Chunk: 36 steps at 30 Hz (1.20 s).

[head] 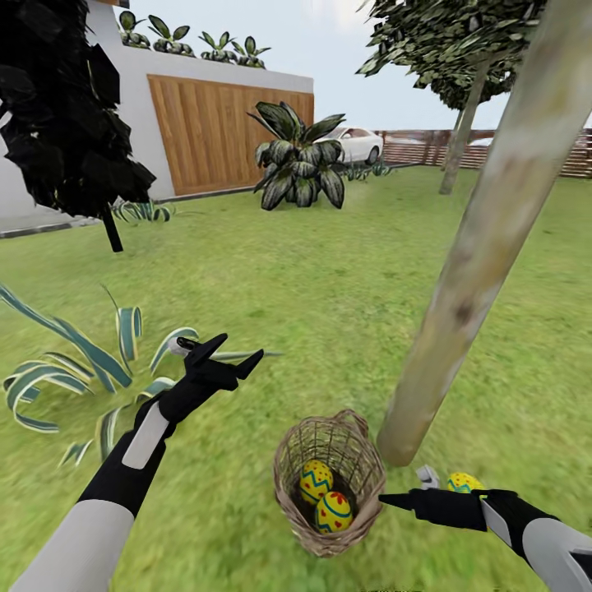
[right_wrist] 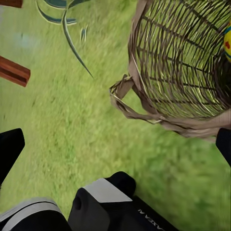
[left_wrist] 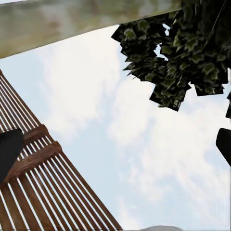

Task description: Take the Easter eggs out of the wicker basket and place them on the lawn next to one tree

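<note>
Here two Easter eggs [head: 324, 497] lie in the wicker basket [head: 329, 481], just left of the open right gripper [head: 404, 487]. A third egg [head: 463, 482] seems to lie on the lawn [head: 312, 279] beside that gripper, near the tree [head: 485, 247]. The left gripper [head: 222, 355] hangs spread, well apart.

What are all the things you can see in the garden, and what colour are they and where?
Easter eggs: three, yellow with blue zigzags; two in the basket, one on the grass by the near trunk.
Wicker basket: one, tan, on the lawn at the trunk's foot.
Near tree trunk: one, pale beige-green, leaning.
Lawn: green.
Black-leaved tree: one, far left.
Striped spiky plants: several, a large one left, smaller ones farther back.
Leafy bush: one, dark green, by the wooden wall.
Car: one, white, far back.
Left hand: black, open, raised above the grass.
Right hand: black, open, beside the basket.
</note>
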{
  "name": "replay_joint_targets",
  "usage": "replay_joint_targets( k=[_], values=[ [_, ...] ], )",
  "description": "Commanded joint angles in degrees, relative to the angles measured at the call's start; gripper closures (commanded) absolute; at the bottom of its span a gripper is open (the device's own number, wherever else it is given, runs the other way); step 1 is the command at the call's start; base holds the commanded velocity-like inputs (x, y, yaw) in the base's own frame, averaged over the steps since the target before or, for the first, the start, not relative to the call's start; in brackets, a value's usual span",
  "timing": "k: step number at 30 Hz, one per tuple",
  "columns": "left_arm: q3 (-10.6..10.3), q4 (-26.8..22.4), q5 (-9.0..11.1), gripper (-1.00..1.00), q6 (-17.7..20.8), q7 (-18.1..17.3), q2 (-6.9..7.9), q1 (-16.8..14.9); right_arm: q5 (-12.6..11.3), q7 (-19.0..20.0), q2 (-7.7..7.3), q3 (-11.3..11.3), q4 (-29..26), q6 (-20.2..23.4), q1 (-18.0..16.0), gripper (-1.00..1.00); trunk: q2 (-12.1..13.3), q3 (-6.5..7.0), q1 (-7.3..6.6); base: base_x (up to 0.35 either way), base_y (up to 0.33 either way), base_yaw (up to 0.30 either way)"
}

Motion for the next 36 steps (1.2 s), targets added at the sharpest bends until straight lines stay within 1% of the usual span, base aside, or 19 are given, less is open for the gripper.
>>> replay_joint_targets(
  k=[1,15,20,22,24,25,26,29,31,33,35,36],
  values=[
    [-0.14,0.02,0.26,-1.00,0.36,-0.13,0.07,-0.02,0.17,0.17,-0.01,-0.38,0.00,0.60,-0.05,-1.00,-0.02,0.01,0.00,0.000,0.316,-0.252],
    [-0.14,0.02,0.27,-1.00,0.36,-0.16,0.07,-0.02,0.16,0.17,0.03,-0.36,0.00,0.60,-0.05,-1.00,-0.02,0.80,0.00,0.000,0.316,-0.252],
    [-0.14,0.17,0.27,-1.00,0.36,-0.09,0.07,-0.02,0.11,0.06,0.03,-0.37,0.00,0.57,-0.05,-1.00,-0.02,1.02,0.00,0.095,0.293,-0.199],
    [-0.14,0.29,0.22,-1.00,0.34,-0.08,0.07,-0.02,0.09,-1.55,0.05,-0.39,0.00,0.45,-0.05,-1.00,-0.02,1.04,0.00,0.232,0.156,-0.043],
    [-0.14,0.32,0.19,-1.00,0.29,-0.08,0.03,-0.02,0.15,-8.19,0.06,-0.37,-0.03,0.23,-0.05,-1.00,-0.02,1.04,0.00,0.311,0.038,-0.010],
    [-0.14,0.31,0.19,-1.00,0.28,-0.06,0.02,-0.02,0.15,-9.00,0.06,-0.36,-0.04,0.20,-0.05,-1.00,-0.02,1.04,0.00,0.302,0.021,-0.006],
    [-0.14,0.34,0.18,-1.00,0.28,-0.02,0.00,-0.02,0.18,-10.75,0.06,-0.34,-0.06,0.14,-0.05,-1.00,-0.02,1.04,0.00,0.169,0.011,-0.003],
    [-0.19,0.50,0.19,-1.00,0.20,0.00,-0.08,-0.02,0.24,-12.39,0.04,-0.25,-0.10,0.08,-0.05,-1.00,-0.02,1.04,0.00,0.071,0.004,-0.001],
    [-0.21,0.58,0.14,-1.00,0.19,0.00,-0.27,-0.02,0.37,-12.77,-0.07,-0.16,-0.39,0.08,-0.05,-1.00,-0.02,1.04,0.00,0.019,0.001,0.000],
    [-0.28,0.62,0.06,-1.00,0.15,0.01,-0.45,-0.02,0.87,-14.09,-0.07,0.14,-4.05,0.42,-0.05,-1.00,-0.02,1.04,0.00,0.006,0.000,0.000],
    [-0.30,0.63,-0.08,-1.00,0.12,0.01,-0.51,-0.02,1.29,-16.30,0.05,0.47,-7.51,0.67,-0.05,-1.00,-0.02,1.04,0.00,0.025,-0.048,0.000],
    [-0.35,0.63,-0.09,-1.00,0.11,0.01,-0.53,-0.02,2.41,-19.30,0.15,0.80,-9.23,0.77,-0.05,-1.00,-0.02,1.04,0.00,0.087,-0.187,0.000]
  ],
)
